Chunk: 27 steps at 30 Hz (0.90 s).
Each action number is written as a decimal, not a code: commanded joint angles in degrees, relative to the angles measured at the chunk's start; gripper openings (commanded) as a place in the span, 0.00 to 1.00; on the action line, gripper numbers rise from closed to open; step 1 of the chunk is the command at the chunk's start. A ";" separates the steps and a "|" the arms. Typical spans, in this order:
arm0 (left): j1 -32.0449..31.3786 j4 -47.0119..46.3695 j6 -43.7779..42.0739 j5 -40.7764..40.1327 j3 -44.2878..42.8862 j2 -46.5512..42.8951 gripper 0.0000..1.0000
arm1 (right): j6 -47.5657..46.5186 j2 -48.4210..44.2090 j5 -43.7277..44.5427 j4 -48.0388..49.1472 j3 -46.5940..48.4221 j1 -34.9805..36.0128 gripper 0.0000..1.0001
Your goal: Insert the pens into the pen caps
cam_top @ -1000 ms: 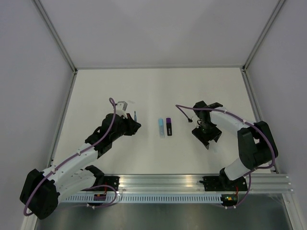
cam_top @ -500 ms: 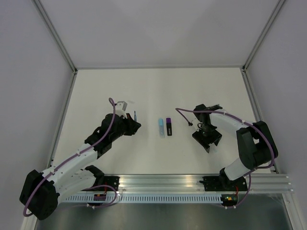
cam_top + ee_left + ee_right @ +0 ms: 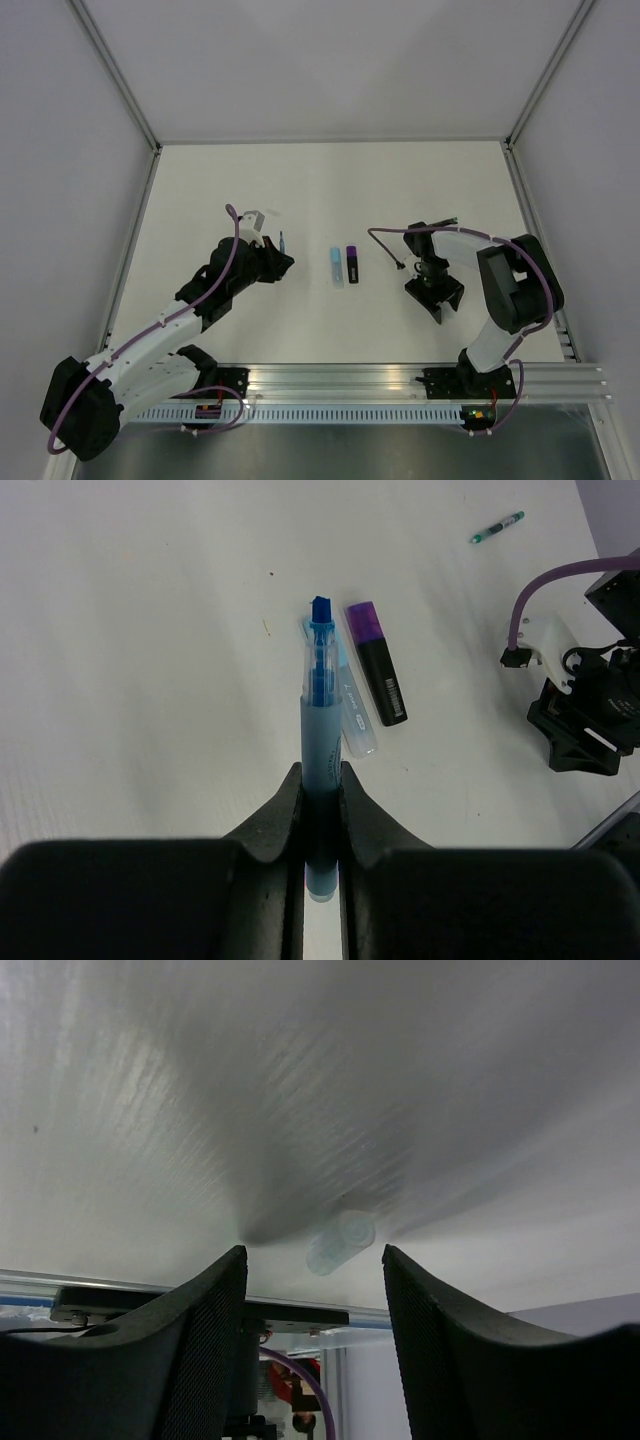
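Note:
My left gripper [image 3: 320, 776] is shut on a light blue marker [image 3: 322, 730], whose bare blue tip points away from me; from above this gripper [image 3: 282, 262] sits left of centre. Just beyond the tip, a pale blue translucent tube [image 3: 353, 712] and a black marker with a purple end [image 3: 376, 667] lie side by side on the table [image 3: 336, 266] [image 3: 352, 264]. A thin green pen [image 3: 497, 527] lies far off. My right gripper [image 3: 313, 1252] [image 3: 436, 296] is open, low over the table, with a small clear pen cap [image 3: 340, 1242] lying just ahead between its fingers, untouched.
The white table is walled on the left, back and right, with an aluminium rail [image 3: 400, 380] along the near edge. My right arm with its purple cable [image 3: 560, 580] shows in the left wrist view, right of the markers.
My right gripper has shifted a little toward the near edge, its arm folding closer, and its jaws have narrowed slightly. The left arm and its marker have not moved.

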<state>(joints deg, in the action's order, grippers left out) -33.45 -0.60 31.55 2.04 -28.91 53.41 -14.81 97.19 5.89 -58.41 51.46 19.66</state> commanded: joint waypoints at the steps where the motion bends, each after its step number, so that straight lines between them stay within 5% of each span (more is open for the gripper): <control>1: 0.23 -1.77 1.14 0.77 -0.36 -0.85 0.03 | -0.57 2.03 0.35 -0.04 2.06 -0.50 0.61; 15: 0.23 -1.77 1.23 0.94 -0.27 -1.20 0.03 | 0.39 3.45 1.84 1.19 1.89 -0.41 0.49; 27: 0.23 -1.77 1.41 0.24 -0.19 -1.29 0.02 | 1.10 2.49 7.20 3.57 1.71 0.73 0.01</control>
<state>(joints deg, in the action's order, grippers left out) -33.45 -0.60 31.62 2.07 -28.91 53.08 -13.78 100.33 10.66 -58.46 52.31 19.94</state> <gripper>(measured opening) 0.154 0.094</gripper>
